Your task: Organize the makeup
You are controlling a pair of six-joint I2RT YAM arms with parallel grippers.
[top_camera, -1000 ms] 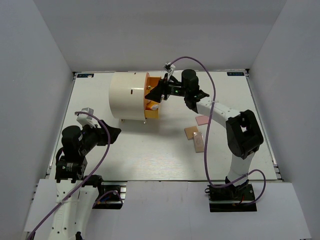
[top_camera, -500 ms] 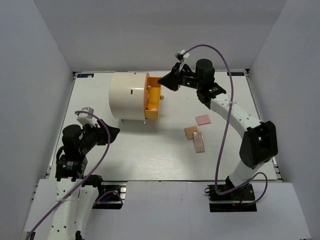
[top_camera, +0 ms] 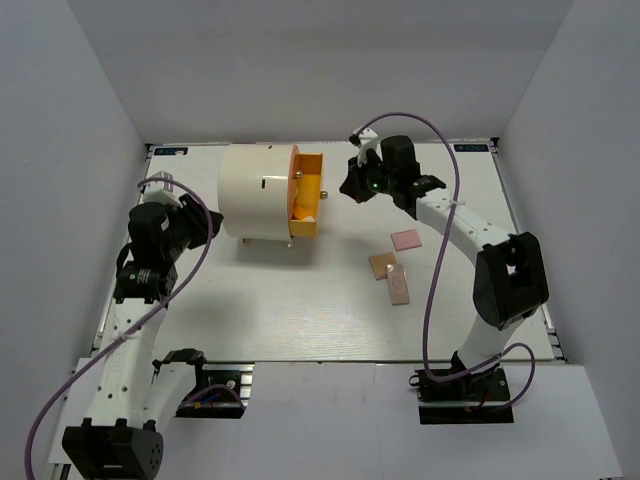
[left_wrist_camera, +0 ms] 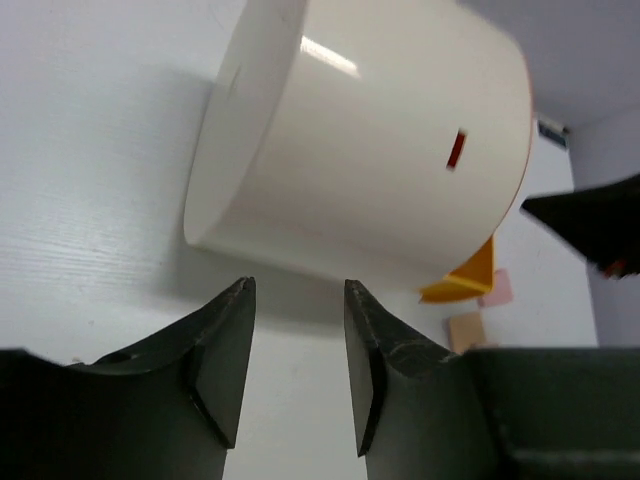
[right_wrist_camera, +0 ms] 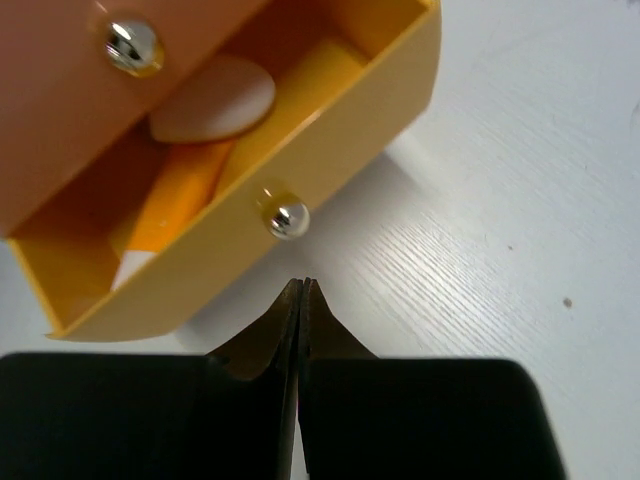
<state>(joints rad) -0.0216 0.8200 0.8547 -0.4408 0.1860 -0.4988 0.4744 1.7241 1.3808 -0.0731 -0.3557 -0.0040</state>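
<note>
White table (top_camera: 250,310); right fingers (right_wrist_camera: 266,346) pressed together near drawer (right_wrist_camera: 330,150).

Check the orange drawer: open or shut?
Open. The orange drawer sticks out from the cream cylinder, exposing a white oval compact and orange-and-white tube inside.

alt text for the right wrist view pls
The right claw, shut and empty, sits just short of the silver knob on an open orange drawer. Inside the drawer lie a white oval compact and an orange-and-white tube.
</note>
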